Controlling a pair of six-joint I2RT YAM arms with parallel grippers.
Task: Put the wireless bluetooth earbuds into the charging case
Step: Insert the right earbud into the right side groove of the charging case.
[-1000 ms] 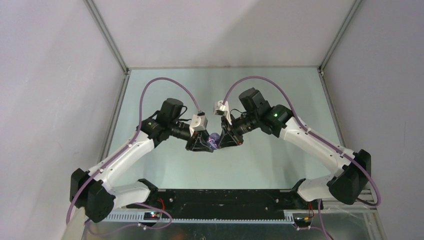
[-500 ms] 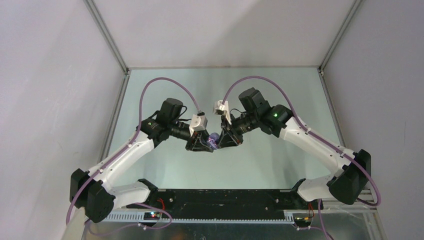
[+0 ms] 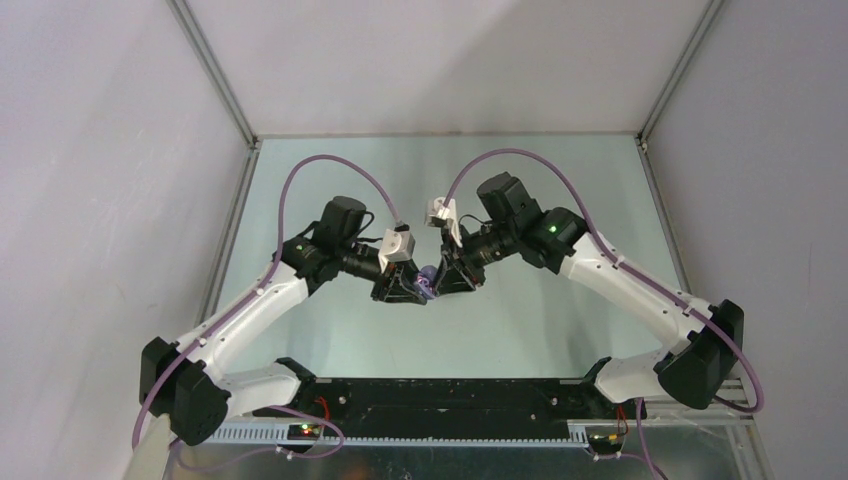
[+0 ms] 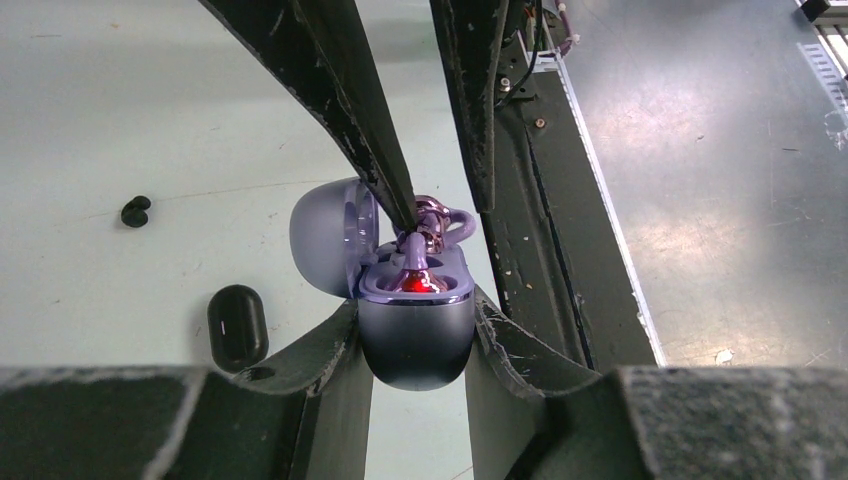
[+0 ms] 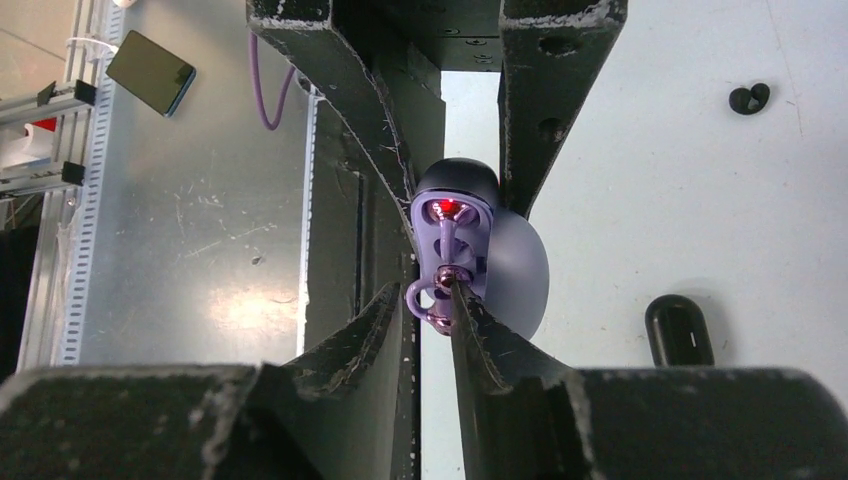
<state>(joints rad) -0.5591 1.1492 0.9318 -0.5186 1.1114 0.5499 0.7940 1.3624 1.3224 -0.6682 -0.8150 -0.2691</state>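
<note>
My left gripper [image 4: 415, 322] is shut on the lower half of the lilac charging case [image 4: 415, 340], which it holds above the table with the lid [image 4: 322, 235] swung open. One lilac earbud [image 4: 414, 280] sits in a socket, with a red light glowing on it. A second lilac earbud [image 5: 437, 296] rests at the other socket, against one finger of my right gripper [image 5: 426, 290]. That gripper's jaws stand slightly apart, open, with a gap on the earbud's other side. In the top view both grippers meet at the case [image 3: 427, 275] over the table's middle.
A closed black case [image 4: 237, 327] lies on the pale green table beside the held case, also in the right wrist view [image 5: 679, 330]. A loose black earbud [image 4: 135, 210] lies farther off [image 5: 748, 97]. The black base rail [image 4: 545, 200] runs along the near edge.
My right gripper's jaws have parted from shut on the lilac earbud to slightly open. Both arms and the held case have stayed in place.
</note>
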